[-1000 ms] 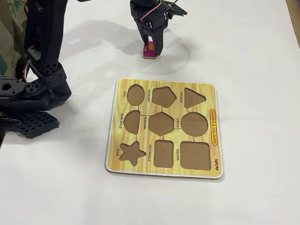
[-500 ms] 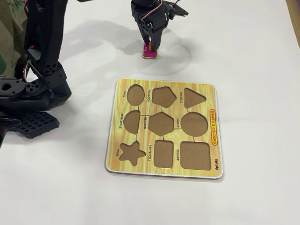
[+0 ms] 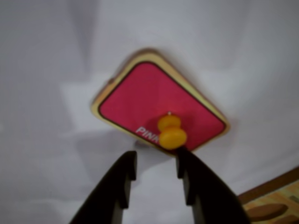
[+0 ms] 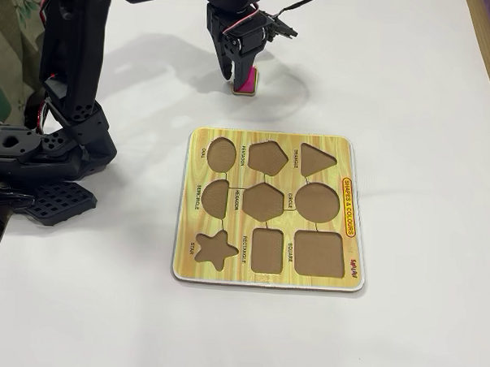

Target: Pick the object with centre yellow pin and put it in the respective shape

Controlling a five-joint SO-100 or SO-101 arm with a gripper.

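piece [image 3: 154,100]: flat on tabletop [image 4: 412,93], beyond board [image 4: 268,209] | end effector [image 3: 155,164]: spread, empty, just short of knob [image 3: 172,133] | handling: light, stiff, thin (likely slippery edges); pinch the knob

Fixed view: bright, even, diffuse light; white table [image 4: 412,85] near blown out, little texture. Soft grey arm shadows spread on the table at upper left and around the piece [image 4: 246,84]. Board [image 4: 267,140] sharp, labels legible, mild sheen on its surface.

Wrist view: dimmer, greyish cast, soft all over. Piece [image 3: 149,100] blurred, its lettering smeared; knob [image 3: 171,132] glows; dark jaws out of focus. Faint shadows lie under the piece.
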